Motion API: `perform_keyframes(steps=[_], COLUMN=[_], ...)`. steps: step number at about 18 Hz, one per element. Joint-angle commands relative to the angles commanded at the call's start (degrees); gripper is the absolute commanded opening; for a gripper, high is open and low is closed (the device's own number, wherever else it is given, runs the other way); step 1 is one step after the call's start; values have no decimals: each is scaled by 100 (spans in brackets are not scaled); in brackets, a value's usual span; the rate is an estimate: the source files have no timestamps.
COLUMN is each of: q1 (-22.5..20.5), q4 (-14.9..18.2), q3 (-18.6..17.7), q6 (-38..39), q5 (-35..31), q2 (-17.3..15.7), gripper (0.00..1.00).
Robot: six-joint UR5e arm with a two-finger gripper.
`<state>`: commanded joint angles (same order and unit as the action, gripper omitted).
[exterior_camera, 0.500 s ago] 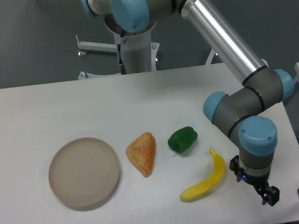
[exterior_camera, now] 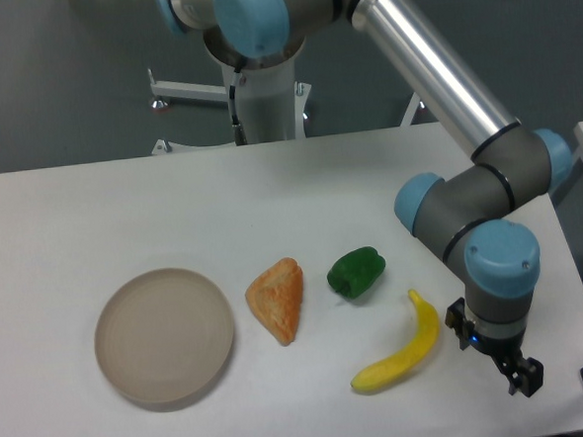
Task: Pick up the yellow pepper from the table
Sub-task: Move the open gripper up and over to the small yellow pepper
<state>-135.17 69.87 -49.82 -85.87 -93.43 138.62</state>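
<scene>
White table (exterior_camera: 92, 201) stretches across the whole view. Far left sits a round beige plate (exterior_camera: 164, 334), flat on the surface. Just to its right lies an orange wedge (exterior_camera: 279, 298), point toward the front. Next comes a green pepper (exterior_camera: 355, 272), near the wedge but apart from it. Then a yellow banana (exterior_camera: 399, 348), curving from front left up to the right. Right of the banana's upper end hangs the arm (exterior_camera: 469, 208), wrist pointing down, and the gripper (exterior_camera: 524, 378) sits low by the table's front right corner; its fingers are spread wide. The yellow pepper does not show anywhere in this view.
</scene>
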Motion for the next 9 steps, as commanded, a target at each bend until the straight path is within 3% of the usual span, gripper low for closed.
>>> perform_keyframes(steps=[2, 5, 9], q1=[-70, -430, -642], q4=[149, 728, 1169], q3=[-273, -493, -774], q6=[0, -35, -132], q5=[-44, -9, -53], q2=[-229, -545, -783], gripper=[100, 100, 100])
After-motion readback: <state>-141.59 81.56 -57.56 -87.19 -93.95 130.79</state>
